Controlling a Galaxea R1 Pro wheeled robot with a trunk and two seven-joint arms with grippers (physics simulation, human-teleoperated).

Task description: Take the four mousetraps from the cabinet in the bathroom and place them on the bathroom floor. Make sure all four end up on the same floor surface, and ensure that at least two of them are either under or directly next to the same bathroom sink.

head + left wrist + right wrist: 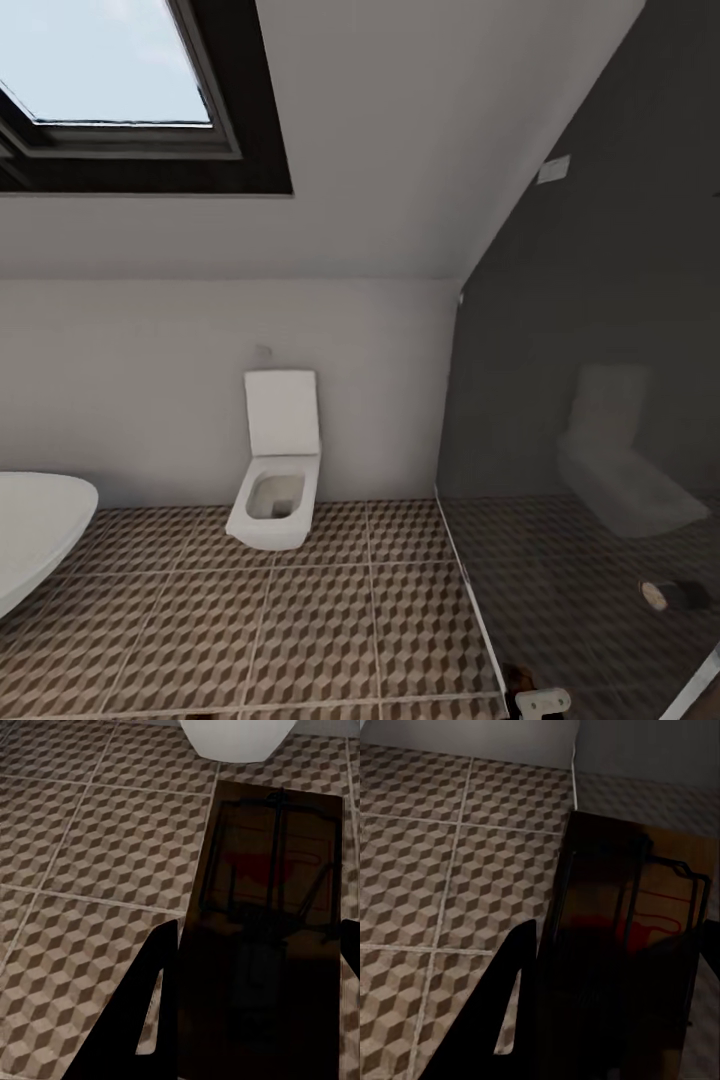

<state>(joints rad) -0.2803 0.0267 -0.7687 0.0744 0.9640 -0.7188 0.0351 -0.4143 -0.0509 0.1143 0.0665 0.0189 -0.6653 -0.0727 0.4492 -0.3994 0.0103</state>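
**Carrying two traps across the bathroom, looking for the sink**

We are facing a white wall under a sloped ceiling with a skylight (110,70). The bathroom floor (300,630), tiled in the brown-and-beige cube pattern, is spreading out ahead of us, bounded on our right by a dark glass partition (590,400). A white bathtub (30,530) is curving in at the left edge, and a wall-hung toilet (275,480) is sitting against the wall straight ahead.

We are judging this to be the carry toward the sink, so the base has to turn until the basin comes into sight before anything goes down. The bare tiles here would only satisfy the same-floor condition, not the under-or-beside-the-sink one.

In the left wrist view the left gripper (259,982) is clamped on a mousetrap (270,870), the dark slab with its wire bar and red patch jutting out over the tiles toward the base of a white fixture (236,739). In the right wrist view the right gripper (619,975) is likewise closed on a second mousetrap (637,907), hanging above the floor near the foot of the wall.

To do this well, we are advising a slow turn, both arms kept level, and each trap lowered almost to the tile before the fingers part.
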